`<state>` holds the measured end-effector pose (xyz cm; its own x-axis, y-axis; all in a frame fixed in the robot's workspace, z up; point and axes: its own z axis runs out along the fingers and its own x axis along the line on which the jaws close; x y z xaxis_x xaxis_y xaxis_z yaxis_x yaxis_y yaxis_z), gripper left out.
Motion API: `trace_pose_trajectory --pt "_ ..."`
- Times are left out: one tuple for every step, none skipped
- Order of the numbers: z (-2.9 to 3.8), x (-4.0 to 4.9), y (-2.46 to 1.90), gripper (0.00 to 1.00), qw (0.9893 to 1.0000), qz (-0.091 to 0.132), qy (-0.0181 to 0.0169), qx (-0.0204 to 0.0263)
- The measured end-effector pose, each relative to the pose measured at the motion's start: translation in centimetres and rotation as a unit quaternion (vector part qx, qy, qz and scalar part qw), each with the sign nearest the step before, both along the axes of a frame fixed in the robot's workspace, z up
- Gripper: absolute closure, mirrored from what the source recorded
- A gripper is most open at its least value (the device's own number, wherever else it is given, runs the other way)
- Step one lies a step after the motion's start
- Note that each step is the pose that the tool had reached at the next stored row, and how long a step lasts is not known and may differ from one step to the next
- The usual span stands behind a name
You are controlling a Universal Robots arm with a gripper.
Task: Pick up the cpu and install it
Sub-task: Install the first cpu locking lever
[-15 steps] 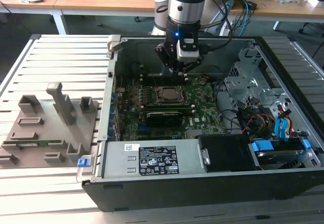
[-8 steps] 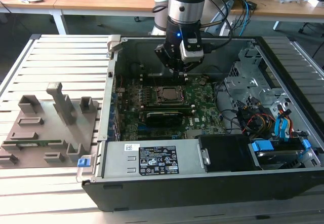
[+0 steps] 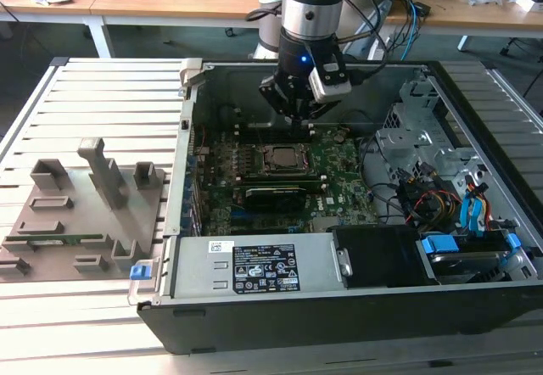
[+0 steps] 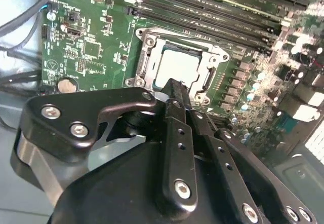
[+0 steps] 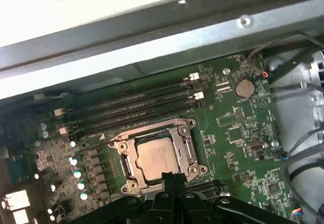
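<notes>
The cpu (image 3: 282, 159) (image 4: 181, 67) (image 5: 157, 157) is a silvery square chip lying flat inside the metal-framed socket (image 3: 283, 171) (image 4: 143, 41) (image 5: 185, 127) on the green motherboard (image 3: 339, 190) of the open computer case (image 3: 254, 307). My gripper (image 3: 297, 117) (image 4: 174, 85) (image 5: 169, 175) hangs a little above the socket's edge, off the chip. Its black fingers (image 4: 174, 133) meet at the tips, shut with nothing between them.
Memory slots (image 5: 131, 105) run beside the socket. Cables (image 3: 407, 197) and a drive cage (image 3: 424, 133) take up the case on the exterior view's right. A grey plastic tray (image 3: 81, 214) with slots and posts lies on the slatted table on the exterior view's left.
</notes>
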<state>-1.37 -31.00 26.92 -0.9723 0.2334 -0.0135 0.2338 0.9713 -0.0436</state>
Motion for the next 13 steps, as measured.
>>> trace_pose_trajectory --pt "0.00 0.00 0.00 0.89 0.9999 0.014 0.0000 0.0000" --pt "0.00 0.00 0.00 0.89 0.9997 0.023 0.0000 0.0000" --pt "0.00 0.00 0.00 0.89 0.9994 0.036 0.0000 0.0000" --pt "0.00 0.00 0.00 0.89 0.9985 0.054 0.0000 0.0000" --pt "0.00 0.00 0.00 0.89 0.9976 0.070 0.0000 0.0000" --pt "0.00 0.00 0.00 0.89 0.9964 0.084 0.0000 0.0000" --pt "0.00 0.00 0.00 0.89 0.9960 0.089 0.0000 0.0000" --pt "0.00 0.00 0.00 0.89 0.9952 0.098 0.0000 0.0000" --pt "0.00 0.00 0.00 0.89 0.9940 0.110 0.0000 0.0000" --pt "0.00 0.00 0.00 0.89 0.9931 0.117 0.0000 0.0000" --pt "0.00 0.00 0.00 0.89 0.9925 0.123 0.0000 0.0000" --pt "0.00 0.00 0.00 0.89 0.9915 0.130 0.0000 0.0000" --pt "0.00 0.00 0.00 0.89 0.9907 0.136 0.0000 0.0000"
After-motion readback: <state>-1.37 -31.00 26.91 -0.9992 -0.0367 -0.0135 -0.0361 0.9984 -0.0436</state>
